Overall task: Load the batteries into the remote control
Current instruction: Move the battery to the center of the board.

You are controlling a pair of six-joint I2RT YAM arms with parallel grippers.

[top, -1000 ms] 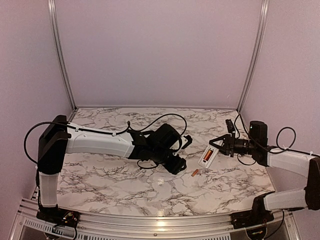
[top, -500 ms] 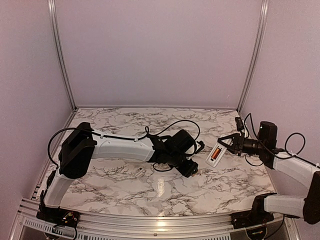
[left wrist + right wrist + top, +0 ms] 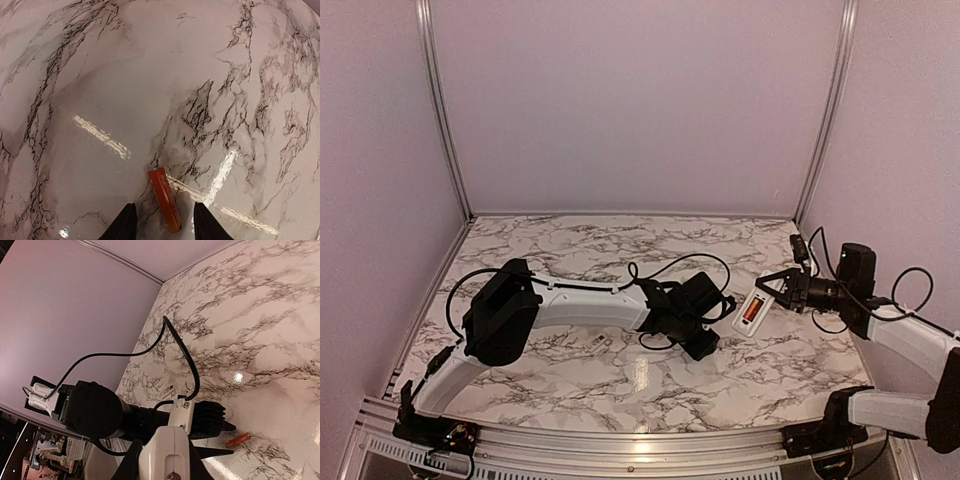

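Note:
My right gripper (image 3: pixel 772 293) is shut on the white remote control (image 3: pixel 744 320) and holds it above the table, back side up. One orange battery (image 3: pixel 752 309) shows in its bay. The remote's end fills the bottom of the right wrist view (image 3: pixel 167 440), between my fingers (image 3: pixel 131 462). The other orange battery (image 3: pixel 165 200) lies on the marble, between the open fingertips of my left gripper (image 3: pixel 164 206). It also shows in the right wrist view (image 3: pixel 237 440), beside the left gripper (image 3: pixel 222 439). In the top view the left gripper (image 3: pixel 708 348) hides it.
A small white flat cover piece (image 3: pixel 599 343) lies on the marble table (image 3: pixel 570 240) left of centre, and shows in the right wrist view (image 3: pixel 167 388). The left arm (image 3: pixel 590 305) stretches across the table's middle. Metal posts and pale walls close the back and sides.
My left arm has swung right and come down over the loose battery, which now sits between its fingers. My right gripper has carried the remote a little right and up.

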